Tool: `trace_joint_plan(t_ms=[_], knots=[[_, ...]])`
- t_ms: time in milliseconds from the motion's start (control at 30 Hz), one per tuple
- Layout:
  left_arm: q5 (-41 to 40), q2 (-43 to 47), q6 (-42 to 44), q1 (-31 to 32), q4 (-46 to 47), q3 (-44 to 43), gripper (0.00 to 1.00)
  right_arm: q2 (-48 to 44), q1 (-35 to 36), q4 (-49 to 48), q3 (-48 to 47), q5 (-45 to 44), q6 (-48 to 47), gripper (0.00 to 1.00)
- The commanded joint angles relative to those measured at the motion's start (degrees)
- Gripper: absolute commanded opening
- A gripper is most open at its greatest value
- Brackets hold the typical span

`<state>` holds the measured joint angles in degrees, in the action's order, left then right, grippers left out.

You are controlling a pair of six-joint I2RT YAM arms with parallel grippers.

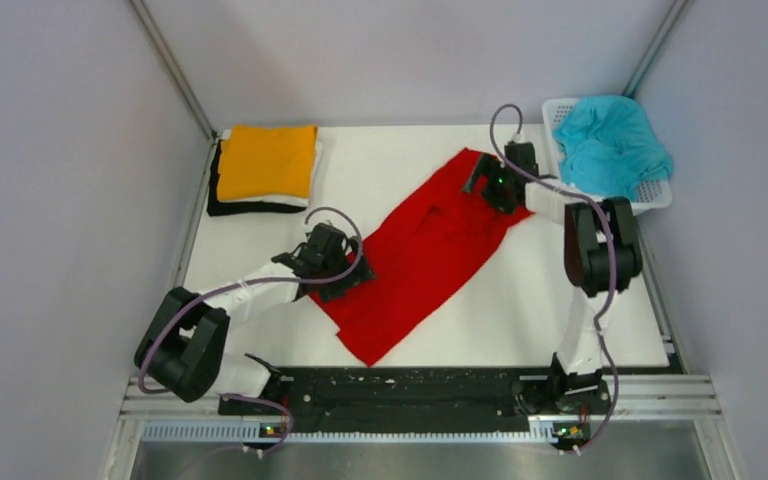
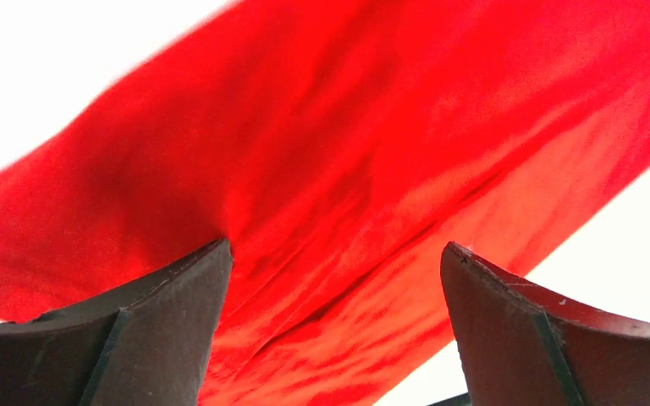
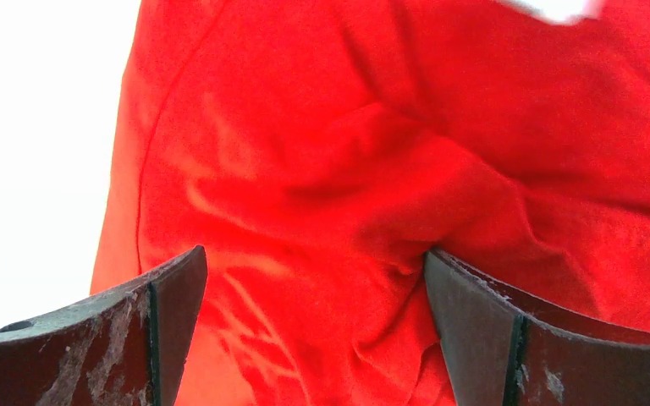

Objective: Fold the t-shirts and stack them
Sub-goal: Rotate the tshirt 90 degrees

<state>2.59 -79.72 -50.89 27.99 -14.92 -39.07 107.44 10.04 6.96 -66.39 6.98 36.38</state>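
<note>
A bright red t-shirt (image 1: pixel 420 250) lies folded into a long strip, running diagonally from near left to far right on the white table. My left gripper (image 1: pixel 345 278) is open right over its left edge near the front end; the red cloth (image 2: pixel 347 169) fills that wrist view between the spread fingers. My right gripper (image 1: pixel 490 190) is open over the far end, with rumpled red cloth (image 3: pixel 322 211) between its fingers. A folded stack (image 1: pixel 263 170) at the far left has orange on top, white and black beneath. A teal shirt (image 1: pixel 610 140) lies crumpled in the basket.
The white perforated basket (image 1: pixel 660 195) stands at the far right corner. Grey walls close in both sides and the back. A black and metal rail (image 1: pixel 400 390) runs along the near edge by the arm bases.
</note>
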Motion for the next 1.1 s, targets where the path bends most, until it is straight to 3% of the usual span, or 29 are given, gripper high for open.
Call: trace_joint_plan(t_ms=[0,133,300,400,533,667,767,900,1000,1067], knots=[[2.9,1.0,-9.3,6.8,1.5,4.3,0.99,18.4,-0.5,4.3,-20.1,7.4,-8.3,0.99],[6.4,-0.8,-14.5,15.1,9.6,5.9,0.99,32.2,1.0,8.9,-42.8,13.3,-9.7,0.99],[4.2,-3.6,-15.2,22.8,6.2,0.9,0.99,44.7,2.8,14.2,-64.3,16.0,-11.3,0.99],[0.8,-1.4,-13.9,26.2,2.3,-2.4,0.99,44.3,3.6,14.9,-70.1,15.3,-11.9,0.99],[-7.0,5.4,-12.3,27.6,-4.4,-5.6,0.99,36.2,3.9,18.8,-70.4,8.8,-13.6,0.99],[-15.0,14.4,-12.6,27.6,-9.7,-3.5,0.99,21.9,4.5,22.6,-59.1,-4.6,-17.7,0.99],[-19.9,19.7,-12.2,27.1,-12.4,-0.2,0.99,8.3,5.9,23.3,-42.9,-11.2,-20.7,0.99],[-16.1,21.2,-7.1,22.7,-11.7,3.5,0.99,-10.4,11.1,19.9,-16.5,-12.2,-18.9,0.99],[-9.8,18.9,-4.1,17.3,-8.5,6.8,0.98,-23.4,20.6,18.8,1.8,-17.4,-14.0,0.99],[-4.4,17.0,-2.6,14.6,-5.1,9.3,0.91,-30.4,25.8,18.5,12.2,-17.5,-7.5,0.99]])
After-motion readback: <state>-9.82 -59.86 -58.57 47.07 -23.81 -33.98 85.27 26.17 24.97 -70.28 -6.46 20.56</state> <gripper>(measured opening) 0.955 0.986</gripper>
